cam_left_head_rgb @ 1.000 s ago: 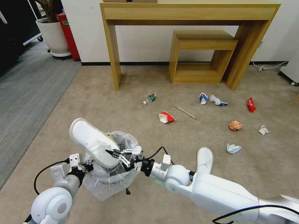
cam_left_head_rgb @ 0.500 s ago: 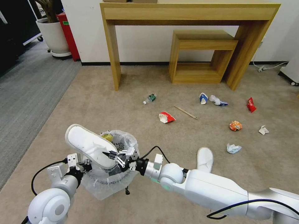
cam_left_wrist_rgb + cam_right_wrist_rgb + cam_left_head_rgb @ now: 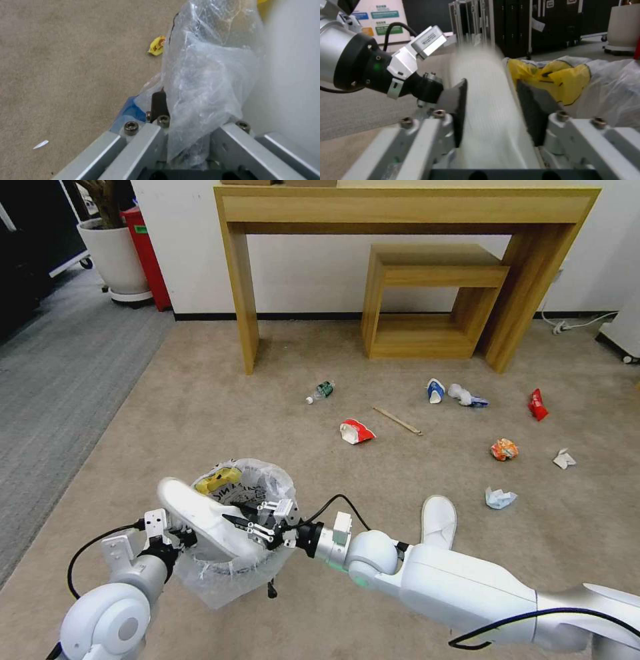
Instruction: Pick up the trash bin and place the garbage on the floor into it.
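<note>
We record the right pincer [image 3: 248,519] opening and letting go of a white slipper [image 3: 200,517] over the mouth of the trash bin [image 3: 267,483]. The left pincer [image 3: 175,532] grips the bin's bag-lined rim, just beside the right one. A yellow wrapper [image 3: 219,480] lies inside the bin. Remaining garbage, including a green-labelled bottle [image 3: 321,391], lies on the floor [image 3: 200,400] well beyond both pincers.

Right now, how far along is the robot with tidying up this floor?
Early on. The left hand grips the bin by its rim, and a yellow wrapper lies inside. The right hand is at a white slipper tipped over the bin's mouth. Left on the floor: bottle, red cup, stick, orange wrapper, tissue, second slipper.
</note>
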Robot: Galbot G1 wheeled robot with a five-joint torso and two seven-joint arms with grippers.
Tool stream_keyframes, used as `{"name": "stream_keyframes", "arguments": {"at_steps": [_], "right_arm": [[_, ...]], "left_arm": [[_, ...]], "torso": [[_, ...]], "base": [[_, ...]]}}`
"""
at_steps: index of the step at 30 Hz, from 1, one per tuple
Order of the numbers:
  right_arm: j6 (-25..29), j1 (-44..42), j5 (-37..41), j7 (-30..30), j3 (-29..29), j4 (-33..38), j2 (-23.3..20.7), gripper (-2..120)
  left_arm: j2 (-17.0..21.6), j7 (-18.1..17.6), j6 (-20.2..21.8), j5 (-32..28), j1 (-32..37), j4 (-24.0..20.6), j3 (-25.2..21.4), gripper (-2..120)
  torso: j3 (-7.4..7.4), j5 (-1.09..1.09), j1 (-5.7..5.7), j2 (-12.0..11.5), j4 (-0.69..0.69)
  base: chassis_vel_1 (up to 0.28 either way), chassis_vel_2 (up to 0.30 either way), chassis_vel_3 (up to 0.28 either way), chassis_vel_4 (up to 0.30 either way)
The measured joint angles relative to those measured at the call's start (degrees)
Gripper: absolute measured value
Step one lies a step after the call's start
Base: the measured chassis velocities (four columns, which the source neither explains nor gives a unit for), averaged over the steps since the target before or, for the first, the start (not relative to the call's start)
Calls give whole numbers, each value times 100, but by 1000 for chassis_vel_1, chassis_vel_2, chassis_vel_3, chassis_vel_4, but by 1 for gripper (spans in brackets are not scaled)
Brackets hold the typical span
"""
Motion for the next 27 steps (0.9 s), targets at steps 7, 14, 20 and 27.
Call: {"name": "stream_keyframes", "arguments": {"at_steps": [7,14,20,27], "right_arm": [[-20,-19,-10,53,126,71,-73,72],[-192,-70,206,294,413,381,-124,92],[-462,-167,628,779,1153,889,-299,99],[-818,-420,831,1406,2217,1340,-652,99]], "left_arm": [[-1,5,-10,5,-29,45,25,0],[20,5,-11,4,-31,74,25,0],[13,5,-11,25,-34,136,20,0],[8,4,-1,35,-59,167,20,0]], "torso": [[0,0,0,0,0],[0,0,0,0,0],[0,0,0,0,0],[0,0,0,0,0]], "base": [[0,0,0,0],[0,0,0,0],[0,0,0,0],[0,0,0,0]]}}
